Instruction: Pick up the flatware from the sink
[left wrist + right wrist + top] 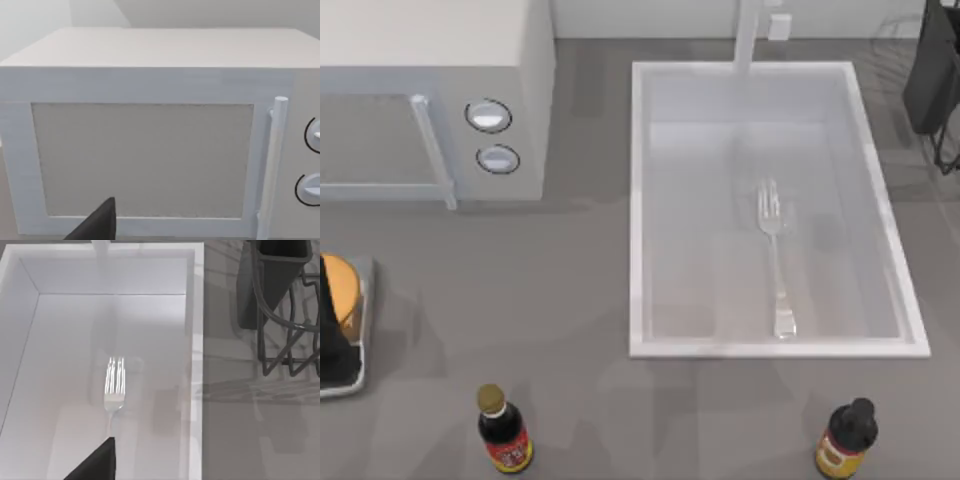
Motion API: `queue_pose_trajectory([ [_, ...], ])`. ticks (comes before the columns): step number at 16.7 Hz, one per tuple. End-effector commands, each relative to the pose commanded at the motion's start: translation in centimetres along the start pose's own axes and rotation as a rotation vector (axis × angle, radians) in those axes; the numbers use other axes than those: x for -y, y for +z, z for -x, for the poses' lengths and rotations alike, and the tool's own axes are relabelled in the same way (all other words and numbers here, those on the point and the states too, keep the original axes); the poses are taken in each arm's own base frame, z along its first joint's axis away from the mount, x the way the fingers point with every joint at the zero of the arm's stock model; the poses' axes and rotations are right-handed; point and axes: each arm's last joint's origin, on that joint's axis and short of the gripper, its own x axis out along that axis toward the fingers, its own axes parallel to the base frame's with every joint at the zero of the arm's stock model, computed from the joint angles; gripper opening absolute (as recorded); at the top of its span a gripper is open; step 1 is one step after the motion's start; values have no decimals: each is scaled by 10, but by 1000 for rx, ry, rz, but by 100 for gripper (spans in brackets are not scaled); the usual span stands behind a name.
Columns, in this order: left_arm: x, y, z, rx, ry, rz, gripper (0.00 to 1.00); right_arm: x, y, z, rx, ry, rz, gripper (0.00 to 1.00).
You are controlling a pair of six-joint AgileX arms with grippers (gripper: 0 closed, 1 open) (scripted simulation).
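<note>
Grey countertop [570, 300] spreads under the overhead camera, with a white sink [638, 220] set into its right half and a pale faucet [747, 35] rising at the sink's far rim. Inside the basin, a silver fork [774, 258] lies flat right of centre, tines toward the faucet and handle toward the near rim, touching no wall. At the counter's far left stands a white microwave [530, 100] with two round knobs [488, 116]. Two dark bottles [505, 432] stand along the near edge, and a dark wire rack [932, 70] sits beyond the sink's right rim. From the right wrist camera, a black fingertip [100, 462] hangs over the basin near the fork's handle; how far either claw is open cannot be told. From the left wrist camera, a dark fingertip [97, 225] faces the microwave door [142, 160].
</note>
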Motion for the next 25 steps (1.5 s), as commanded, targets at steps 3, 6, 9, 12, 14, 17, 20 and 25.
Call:
queue_pose_trajectory([
  [3, 0, 0, 0, 0, 0, 0, 100, -21, 43, -54, -206, 6, -12, 100],
  [6, 0, 0, 0, 0, 0, 0, 100, -47, 63, -121, -410, -3, -22, 100],
  [9, 0, 0, 0, 0, 0, 0, 100, -73, 59, -187, -599, -27, -28, 100],
  [12, 0, 0, 0, 0, 0, 0, 100, -95, 39, -240, -753, -59, -30, 100],
  [14, 0, 0, 0, 0, 0, 0, 100, -105, 26, -263, -828, -80, -30, 100],
  [17, 0, 0, 0, 0, 0, 0, 100, -113, 14, -280, -884, -98, -31, 100],
  [20, 0, 0, 0, 0, 0, 0, 100, -114, 13, -281, -889, -100, -31, 100],
  [25, 0, 0, 0, 0, 0, 0, 100, -111, 5, -291, -889, -102, -35, 100],
])
